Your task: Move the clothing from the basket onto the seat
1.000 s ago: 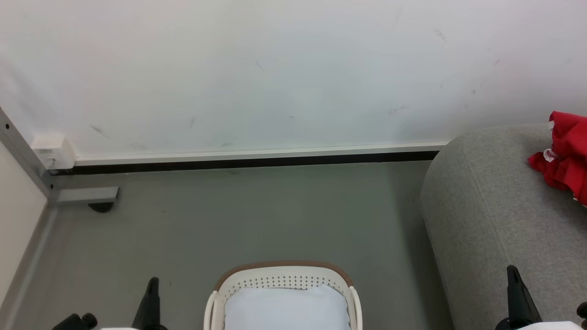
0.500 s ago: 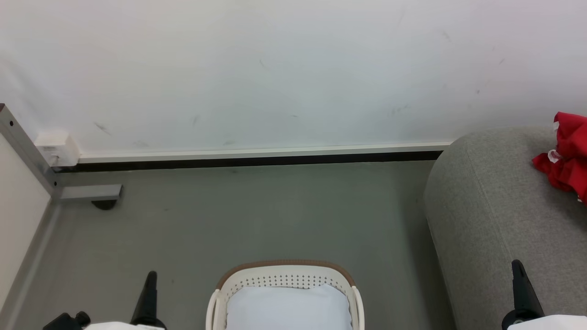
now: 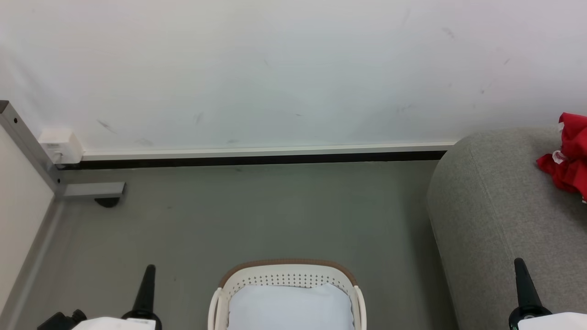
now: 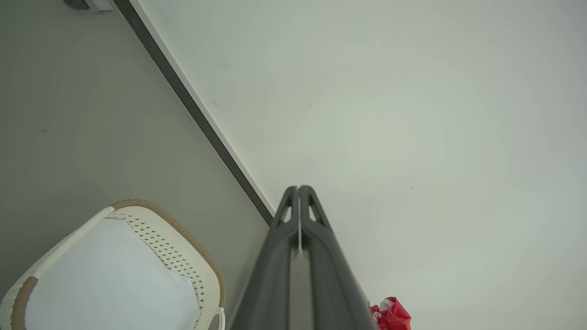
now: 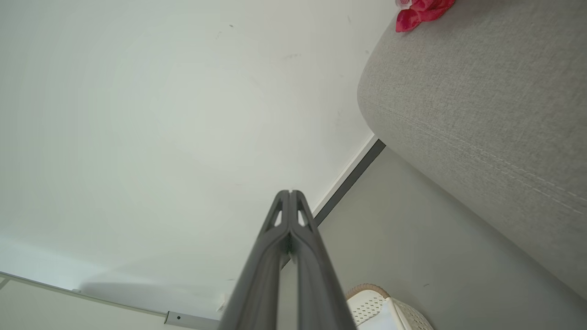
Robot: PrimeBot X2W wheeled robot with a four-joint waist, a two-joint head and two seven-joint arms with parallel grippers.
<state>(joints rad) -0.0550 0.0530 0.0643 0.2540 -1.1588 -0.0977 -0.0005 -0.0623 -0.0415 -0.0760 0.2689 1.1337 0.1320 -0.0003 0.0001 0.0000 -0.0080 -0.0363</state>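
Clothing [image 3: 568, 165]: out of the basket [image 3: 286, 265], lying bunched on top of the seat [image 3: 495, 215] at 3 o'clock in head view. It's cut off by the frame edge, with a small white tag showing on its left side.

Head view, left to right:
- 9 o'clock: grey metal post [image 3: 27, 146] with a white box [image 3: 59, 145] beside it, against the wall [image 3: 275, 68].
- 7 o'clock: left jaws over bare floor [image 3: 257, 215], one dark finger [image 3: 146, 288] pointing to 12. In the left wrist view the two fingers meet at the tips: closed, nothing between them.
- 6 o'clock: basket on the floor between the two arms, touching neither. A pale white-blue cloth [image 3: 289, 307] lies inside and covers the part of the bottom that shows.
- 3 to 5 o'clock: seat, its rounded end up near the wall, a strip of floor between it and the basket.
- 5 o'clock: right jaws in front of the seat's side. In the right wrist view the tips are together: closed, empty.

Both jaws are well apart from the clothing.
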